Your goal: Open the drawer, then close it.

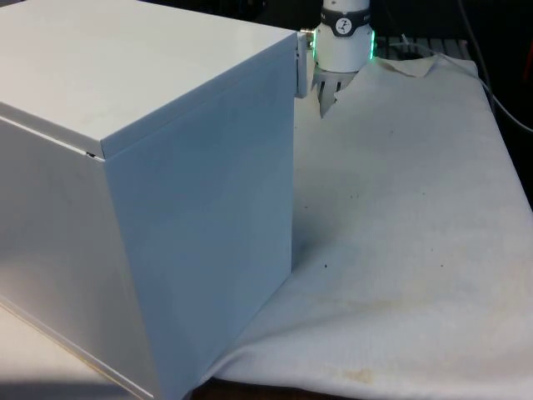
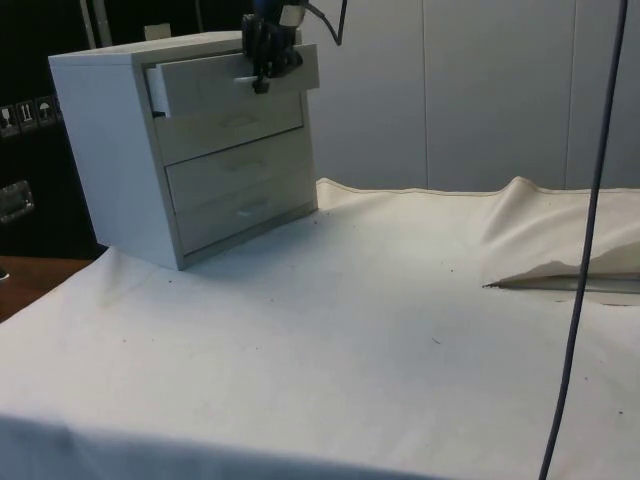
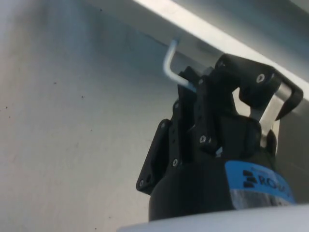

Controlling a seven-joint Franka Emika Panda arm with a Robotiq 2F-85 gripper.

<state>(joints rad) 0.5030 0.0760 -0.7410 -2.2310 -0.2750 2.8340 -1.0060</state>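
Note:
A white chest of drawers point(image 2: 115, 150) stands at the table's far end in the side view, and its plain back and side point(image 1: 166, 167) face the front view. Its top drawer point(image 2: 215, 80) is pulled out a short way; the three drawers below it point(image 2: 235, 125) sit flush. My gripper point(image 2: 261, 85) hangs at the top drawer's front, shut on its thin metal handle point(image 3: 168, 63). In the wrist view the black fingers point(image 3: 200, 96) close around that bar. The front view has the gripper point(image 1: 326, 104) just past the chest's upper far corner.
The white cloth point(image 2: 350, 330) covers the table and rises in a fold point(image 2: 540, 270) at the side view's right. A dark cable point(image 2: 585, 250) hangs down in front of that fold. Bare wood point(image 2: 30, 280) shows beside the chest.

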